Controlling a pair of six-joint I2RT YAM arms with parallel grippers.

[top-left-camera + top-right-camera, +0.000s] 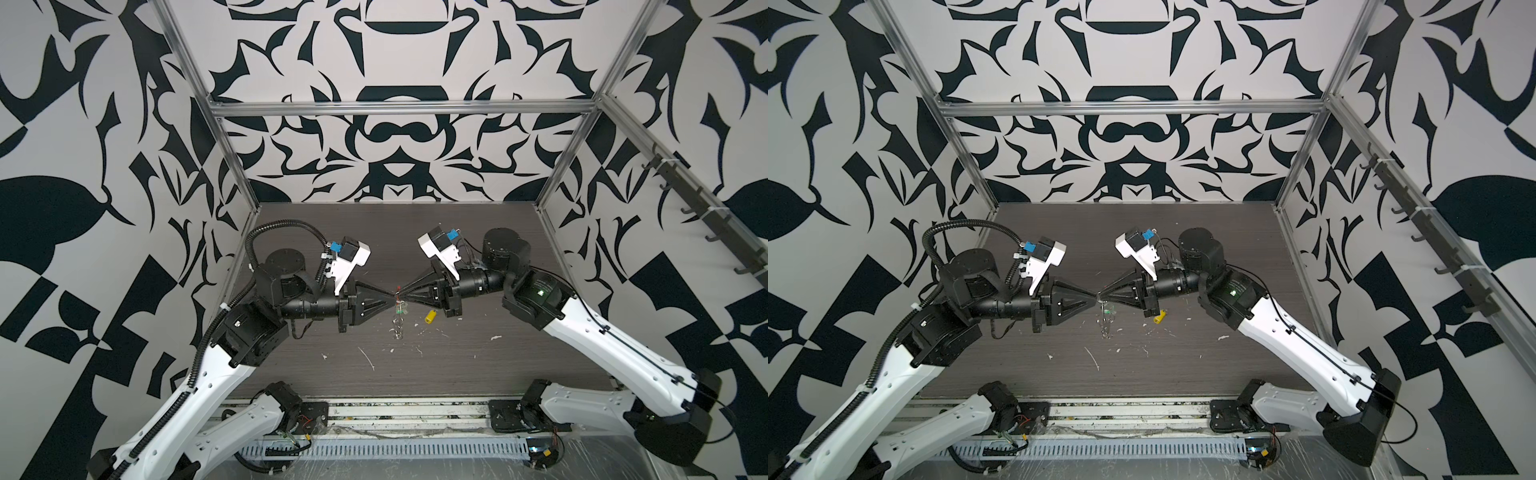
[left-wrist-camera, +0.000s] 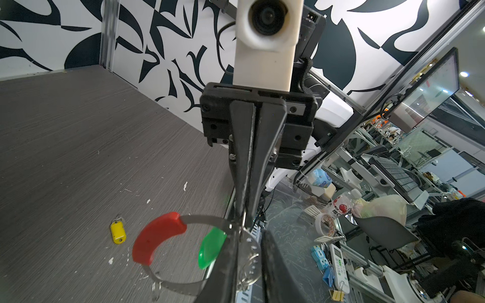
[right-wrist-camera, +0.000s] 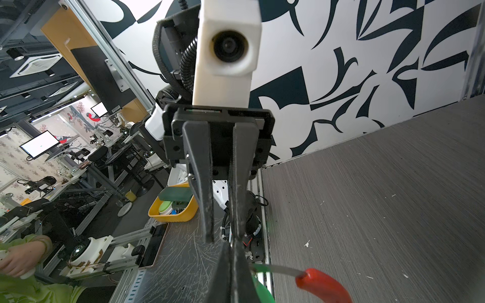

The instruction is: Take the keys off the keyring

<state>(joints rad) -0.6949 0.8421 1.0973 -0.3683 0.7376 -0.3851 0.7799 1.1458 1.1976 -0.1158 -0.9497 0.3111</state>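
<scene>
keyring (image 2: pixel 157 236) being held in midair
right gripper (image 1: pixel 402 293) is clamping it; left gripper (image 1: pixel 394 296) is straddling a silver ring (image 2: pixel 248 262), grip unclear

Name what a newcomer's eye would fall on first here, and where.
The left hand and the right hand meet tip to tip above the middle of the dark table. Between them hangs the keyring, red sleeve and green key on it; the yellow key lies loose on the table near the right hand.

Dark grey wood-grain table (image 1: pixel 478 365), yellow-headed key (image 1: pixel 432 316) lying on it, scattered white scraps (image 1: pixel 367 358)
</scene>
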